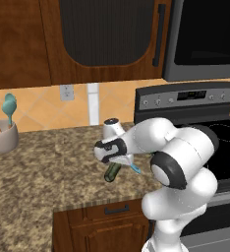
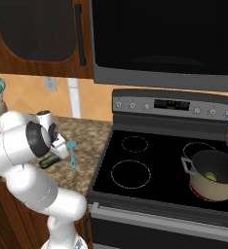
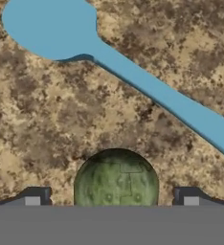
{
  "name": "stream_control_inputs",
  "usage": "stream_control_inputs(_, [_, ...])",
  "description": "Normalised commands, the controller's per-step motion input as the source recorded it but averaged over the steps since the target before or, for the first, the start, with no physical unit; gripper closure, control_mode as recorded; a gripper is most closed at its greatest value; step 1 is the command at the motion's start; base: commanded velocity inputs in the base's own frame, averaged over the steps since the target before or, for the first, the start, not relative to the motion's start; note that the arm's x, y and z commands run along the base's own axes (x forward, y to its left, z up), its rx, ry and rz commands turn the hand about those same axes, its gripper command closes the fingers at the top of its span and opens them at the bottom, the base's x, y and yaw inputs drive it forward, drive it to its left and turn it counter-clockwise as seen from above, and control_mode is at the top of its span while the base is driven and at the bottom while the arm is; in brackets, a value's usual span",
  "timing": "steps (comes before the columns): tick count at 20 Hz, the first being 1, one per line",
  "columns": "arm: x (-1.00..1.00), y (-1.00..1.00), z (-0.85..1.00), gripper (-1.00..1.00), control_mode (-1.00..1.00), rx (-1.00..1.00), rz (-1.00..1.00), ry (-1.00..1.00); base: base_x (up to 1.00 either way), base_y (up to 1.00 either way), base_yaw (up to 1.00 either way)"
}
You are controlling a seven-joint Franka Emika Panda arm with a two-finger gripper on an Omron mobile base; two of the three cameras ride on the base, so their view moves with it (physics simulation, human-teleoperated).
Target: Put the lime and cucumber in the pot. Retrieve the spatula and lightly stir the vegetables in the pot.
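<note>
The dark green cucumber (image 1: 112,172) (image 2: 48,161) lies on the granite counter, and its blunt end (image 3: 116,178) sits between my two finger tips. My gripper (image 1: 118,161) (image 2: 55,152) (image 3: 111,198) hangs open just above it, straddling it without a closed grip. The light-blue spatula (image 1: 135,168) (image 2: 72,153) (image 3: 133,74) lies flat on the counter right beside the cucumber. Over on the stove's front right burner stands the beige pot (image 2: 208,189), with the small yellow-green lime (image 2: 211,176) inside it.
A black stovetop (image 2: 150,165) lies right of the counter, with a microwave above it. A white cup (image 1: 3,137) holding teal utensils stands at the counter's far left. The counter's front edge (image 1: 87,204) is close.
</note>
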Motion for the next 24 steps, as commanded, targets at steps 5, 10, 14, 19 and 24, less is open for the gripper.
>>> stream_control_inputs(5, [0.00, -0.24, -0.29, -1.00, -1.00, -0.01, -0.06, 0.00, 0.00, 0.00, 0.00])
stream_control_inputs(10, [-0.10, -0.01, -0.08, 1.00, -1.00, 0.00, 0.00, -0.04, 0.00, 0.00, 0.00])
stream_control_inputs(14, [-0.72, -0.04, 0.63, 1.00, -1.00, 0.00, 0.00, -0.27, 0.00, 0.00, 0.00])
stream_control_inputs(19, [-0.80, -0.33, 0.97, 1.00, -1.00, 0.00, 0.00, -0.24, 0.00, 0.00, 0.00])
stream_control_inputs(24, [-0.66, -0.82, 1.00, 1.00, -1.00, 0.02, 0.10, -0.06, 0.00, 0.00, 0.00])
